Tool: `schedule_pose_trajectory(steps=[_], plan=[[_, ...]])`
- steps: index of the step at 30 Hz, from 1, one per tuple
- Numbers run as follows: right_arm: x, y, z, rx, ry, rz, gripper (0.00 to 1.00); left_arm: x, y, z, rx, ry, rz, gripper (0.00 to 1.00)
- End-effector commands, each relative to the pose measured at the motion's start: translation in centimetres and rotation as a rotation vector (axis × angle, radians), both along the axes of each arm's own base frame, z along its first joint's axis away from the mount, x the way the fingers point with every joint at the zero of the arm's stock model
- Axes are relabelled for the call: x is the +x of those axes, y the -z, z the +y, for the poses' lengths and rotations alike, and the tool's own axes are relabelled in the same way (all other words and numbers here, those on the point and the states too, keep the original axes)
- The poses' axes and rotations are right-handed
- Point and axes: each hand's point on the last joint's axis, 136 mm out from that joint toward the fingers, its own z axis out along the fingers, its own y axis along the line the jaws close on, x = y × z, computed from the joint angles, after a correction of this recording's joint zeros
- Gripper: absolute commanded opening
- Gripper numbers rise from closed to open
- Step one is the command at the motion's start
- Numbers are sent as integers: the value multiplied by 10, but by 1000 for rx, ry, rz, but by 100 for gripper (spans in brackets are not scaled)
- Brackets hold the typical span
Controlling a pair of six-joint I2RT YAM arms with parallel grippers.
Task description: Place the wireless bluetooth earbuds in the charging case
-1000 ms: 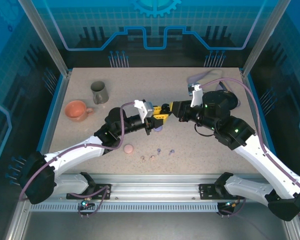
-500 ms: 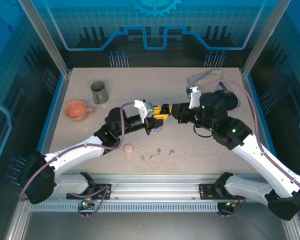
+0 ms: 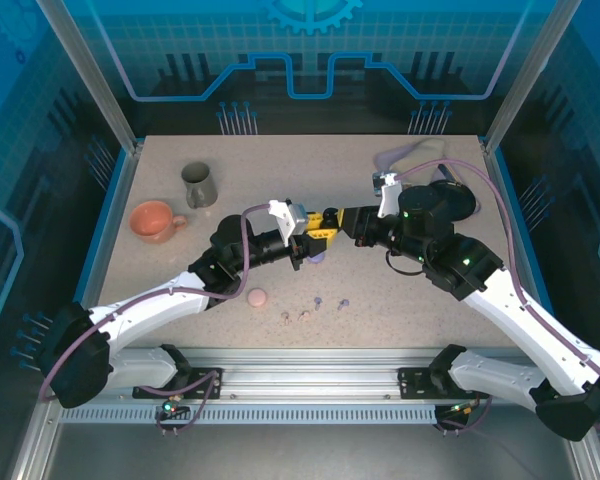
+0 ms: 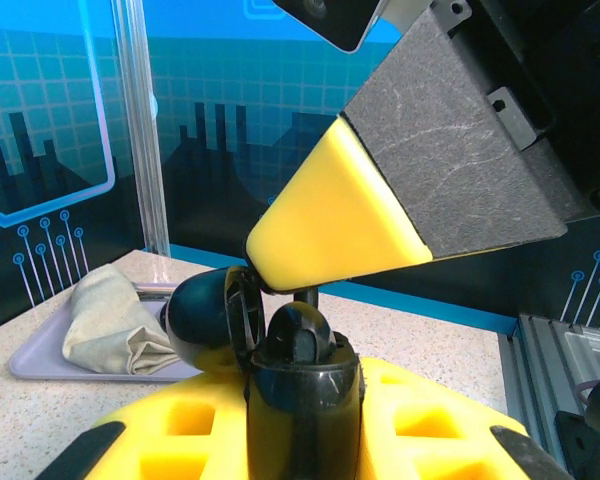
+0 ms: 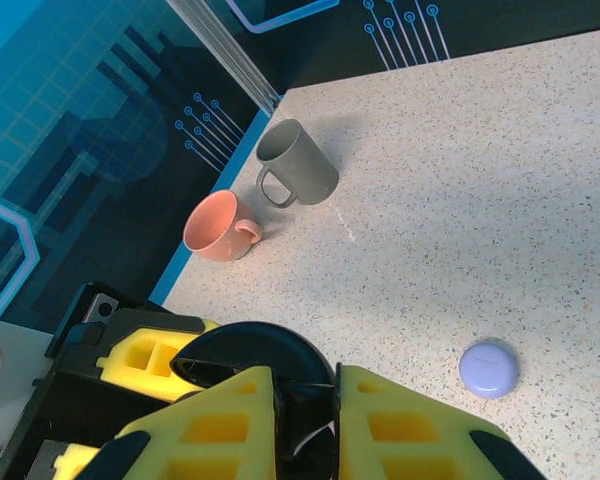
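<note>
My left gripper (image 4: 302, 395) is shut on a black charging case (image 4: 302, 420), held upright above the table with its lid (image 4: 202, 320) swung open to the left. A black earbud (image 4: 298, 335) sits in the case's mouth, its stem pointing up. My right gripper (image 5: 305, 410) is shut, its yellow tip (image 4: 330, 220) down on that stem. From above the two grippers (image 3: 318, 232) (image 3: 335, 217) meet mid-table. Several loose wireless bluetooth earbuds (image 3: 304, 315) (image 3: 342, 302) lie on the table near the front. A lavender case (image 5: 488, 368) lies shut below the grippers, and a pinkish-beige case (image 3: 257, 297) lies front left.
A grey mug (image 3: 198, 185) and a pink mug (image 3: 152, 220) stand at the back left. A dark round dish (image 3: 452, 200) sits at the back right, behind my right arm. A lavender tray (image 4: 40, 355) holds a folded cloth (image 4: 110, 320).
My right gripper has edged slightly down, closer onto the case in my left gripper. Both grips are unchanged.
</note>
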Motion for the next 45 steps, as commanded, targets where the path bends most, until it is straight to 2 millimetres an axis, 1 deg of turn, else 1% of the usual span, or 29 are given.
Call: schedule_pose_trajectory(steps=[1,30,45], plan=[[-13,6,7,9,-48,35,17,-5,-27,-4,-59,20,-62,0],[-21,4,7,0,-70,89,17,-7,-24,-6,-48,34,-69,0],[-20,-1,3,7,-54,85,17,-7,-23,-7,-39,37,-75,0]])
